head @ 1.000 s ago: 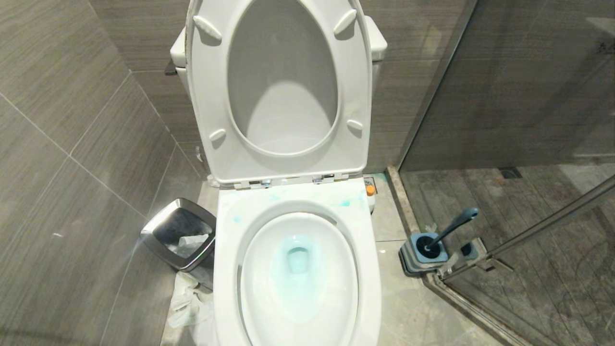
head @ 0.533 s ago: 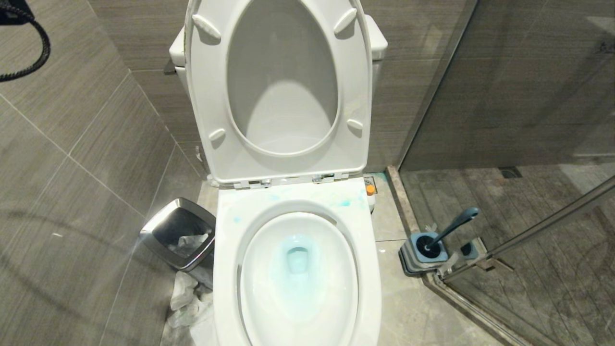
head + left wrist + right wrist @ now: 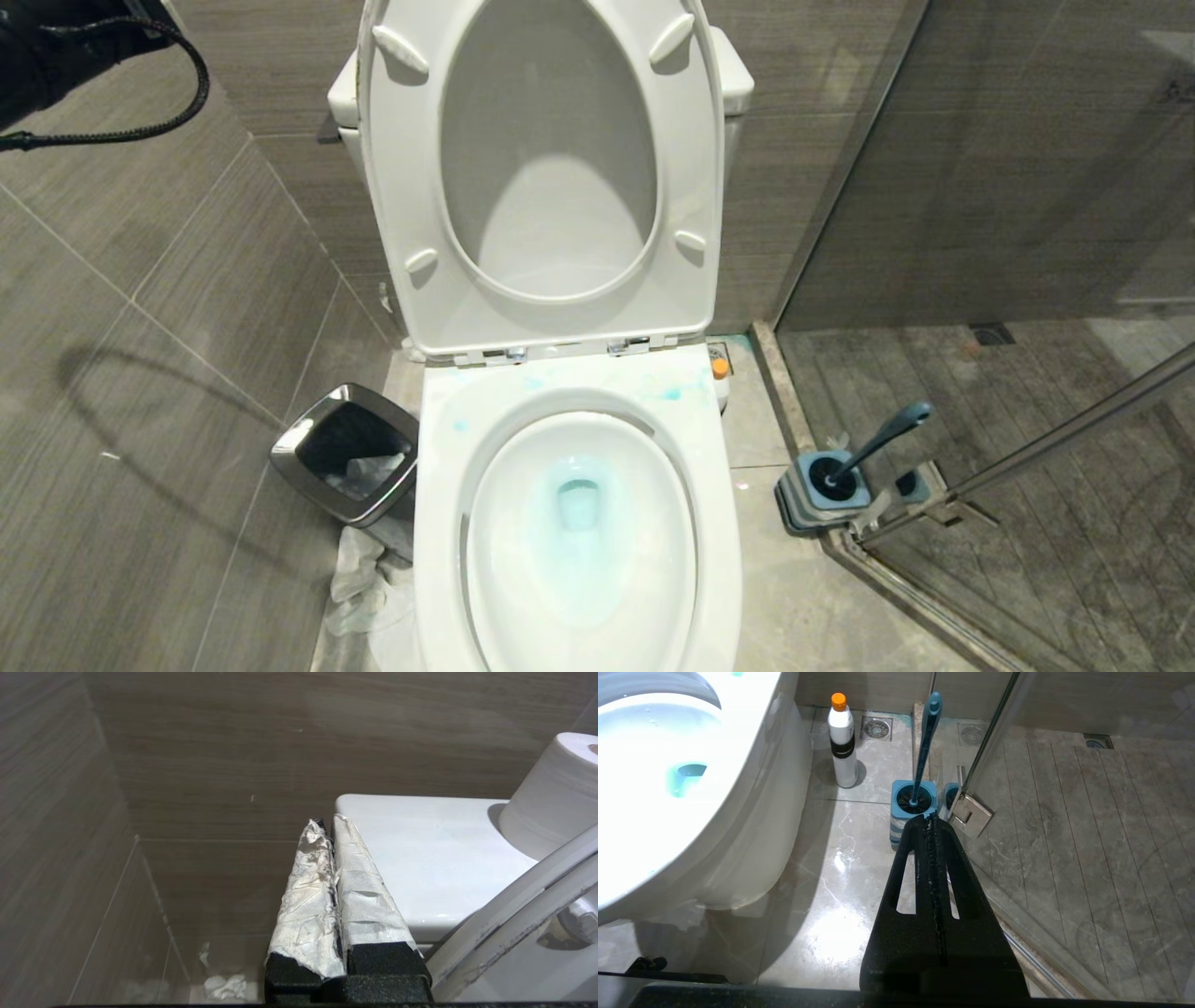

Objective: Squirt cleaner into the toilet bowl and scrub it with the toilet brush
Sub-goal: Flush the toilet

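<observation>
While your head camera looks down, the toilet bowl point(image 3: 579, 523) sits in the middle with its seat and lid raised and blue-tinted water at the bottom. The orange cap of the cleaner point(image 3: 719, 369) peeks out just beside the bowl's right rear corner, on the floor. The toilet brush point(image 3: 864, 453) stands tilted in its holder further right, by the glass shower door point(image 3: 1027, 448). A steel-rimmed bin point(image 3: 347, 453) stands to the left of the bowl, with crumpled paper point(image 3: 369, 583) on the floor near it. Only a dark part of your left arm shows at the upper left.

From your left wrist, the left hand point(image 3: 327, 828) has its tape-wrapped fingers pressed together, empty, near the tank top point(image 3: 420, 858), where a paper roll point(image 3: 556, 793) rests.

From your right wrist, the right hand point(image 3: 931, 821) is pressed together, empty, above the floor with the brush holder beyond it.
</observation>
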